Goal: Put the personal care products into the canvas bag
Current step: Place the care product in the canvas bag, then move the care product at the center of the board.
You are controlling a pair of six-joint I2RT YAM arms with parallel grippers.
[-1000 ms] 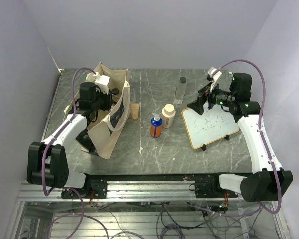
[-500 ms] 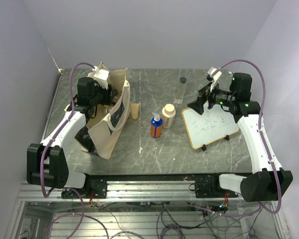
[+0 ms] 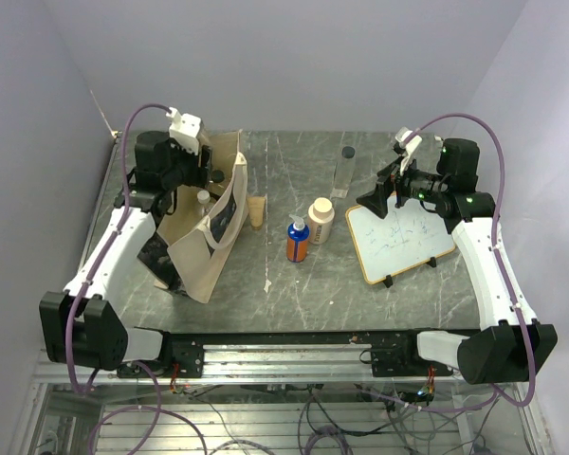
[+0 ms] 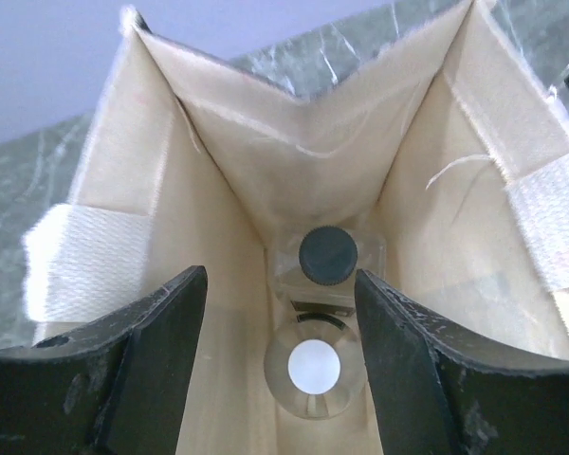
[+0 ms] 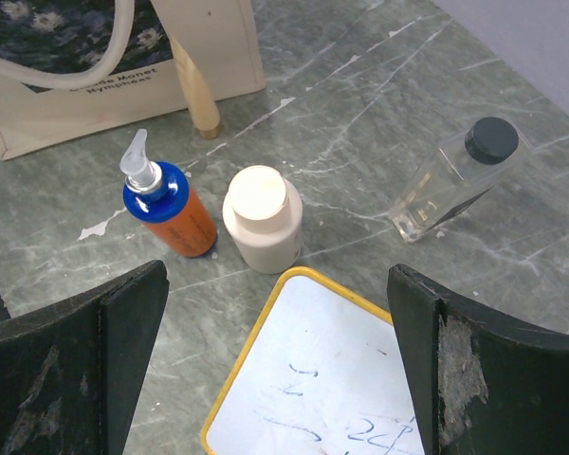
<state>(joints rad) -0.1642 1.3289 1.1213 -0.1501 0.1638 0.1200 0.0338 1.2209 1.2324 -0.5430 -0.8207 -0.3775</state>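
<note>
Left arm has lifted up and back out of the canvas bag (image 3: pixel 204 251) since a second ago; right arm hasn't budged.

Left gripper (image 3: pixel 211 171) now hangs over the bag's open mouth, elbow bent, wrist tipped down. Left wrist view: left gripper (image 4: pixel 280 277) is spread wide and holding nothing. It looks straight down the bag (image 4: pixel 218 190), and that view shows two products at the bottom: silver bottle with white cap (image 4: pixel 313 370) nearer, clear bottle with dark cap (image 4: pixel 327 256) just behind it, touching or nearly so. From the top view a white cap (image 3: pixel 202 196) and a dark cap peek out.

Right gripper (image 3: pixel 377 199) hovers over the far-left corner of the whiteboard (image 3: pixel 398 239), forearm reaching in from the right, fingers released, empty (same in the right wrist view (image 5: pixel 277 275)).

Still out on the table (image 3: pixel 303 294), near to far: blue-and-orange bottle (image 3: pixel 297 242), upright; cream bottle (image 3: pixel 321 220) just beside it, upright; second clear bottle (image 3: pixel 341 175) well behind. The right wrist view shows the pump top on the blue-and-orange bottle (image 5: pixel 171 213), the cream bottle (image 5: pixel 261 227) close to the whiteboard's yellow rim (image 5: pixel 313 370), and the second clear bottle (image 5: pixel 450 180) looking tilted there.
</note>
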